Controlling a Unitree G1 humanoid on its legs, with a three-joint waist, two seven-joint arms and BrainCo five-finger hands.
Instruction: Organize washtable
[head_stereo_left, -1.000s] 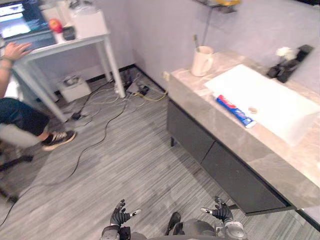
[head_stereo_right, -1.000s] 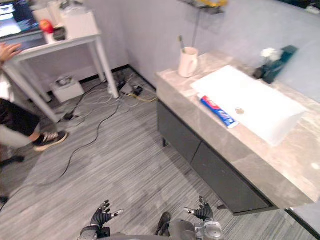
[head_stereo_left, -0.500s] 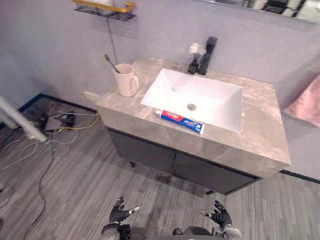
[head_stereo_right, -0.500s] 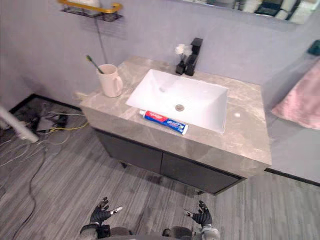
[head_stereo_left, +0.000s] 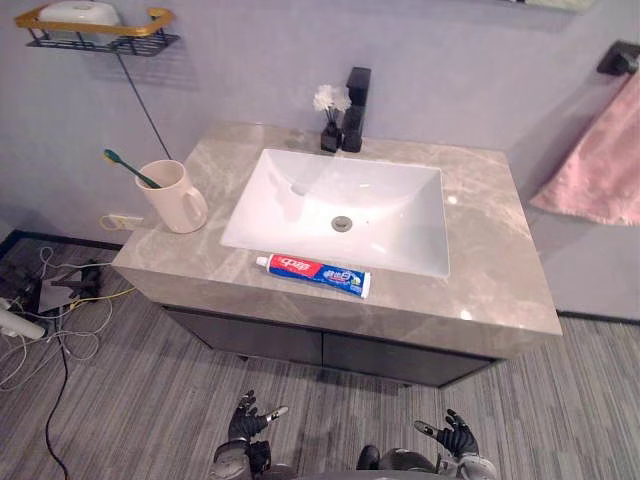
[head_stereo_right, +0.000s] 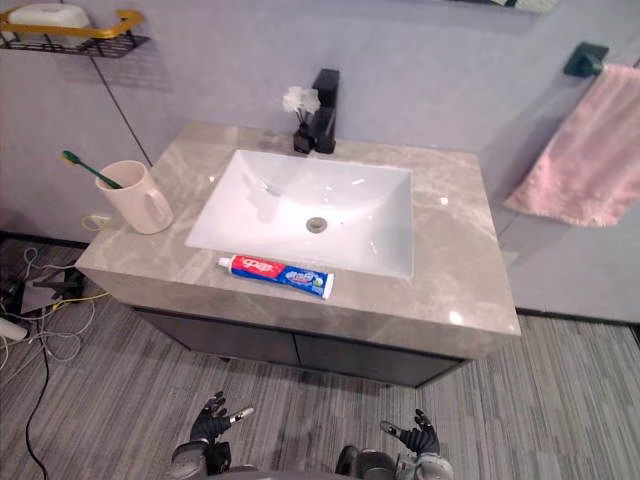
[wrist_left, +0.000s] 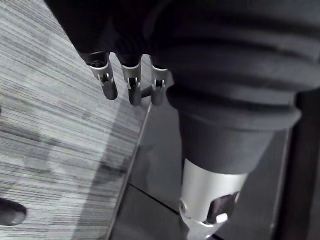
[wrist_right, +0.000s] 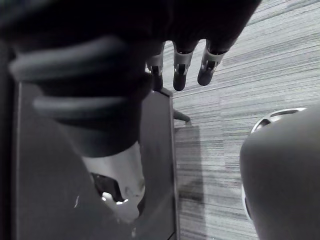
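On the front strip of the washtable counter (head_stereo_left: 488, 262), just ahead of the sink basin (head_stereo_left: 340, 190), found the toothpaste tube (head_stereo_left: 312, 276) lying flat and crosswise, near the front edge. Toward the counter's left end, well apart from the tube, noted the mug (head_stereo_left: 172, 197) upright with the toothbrush (head_stereo_left: 128, 168) leaning out of it. Behind the basin, marked the faucet (head_stereo_left: 355, 96) and a vase (head_stereo_left: 326, 102) of white flowers just beside it. Low before the cabinet (head_stereo_left: 260, 340), over the floor (head_stereo_left: 120, 400) and well short of the counter, saw the left hand (head_stereo_left: 244, 421) and the right hand (head_stereo_left: 458, 437), both with fingers straight and spread, holding nothing. Judged nothing on the table tidied yet. Reckoned the likeliest slip to be shoving the tube off the front edge, or back into the basin, by coming at it flat-fingered instead of pinching from above. Thought a thin tube on smooth stone apt to skate away under a glancing touch. Feared also tipping the mug through catching the jutting toothbrush with a forearm on the way in. Considered a clipped vase possible on any reach past the basin.
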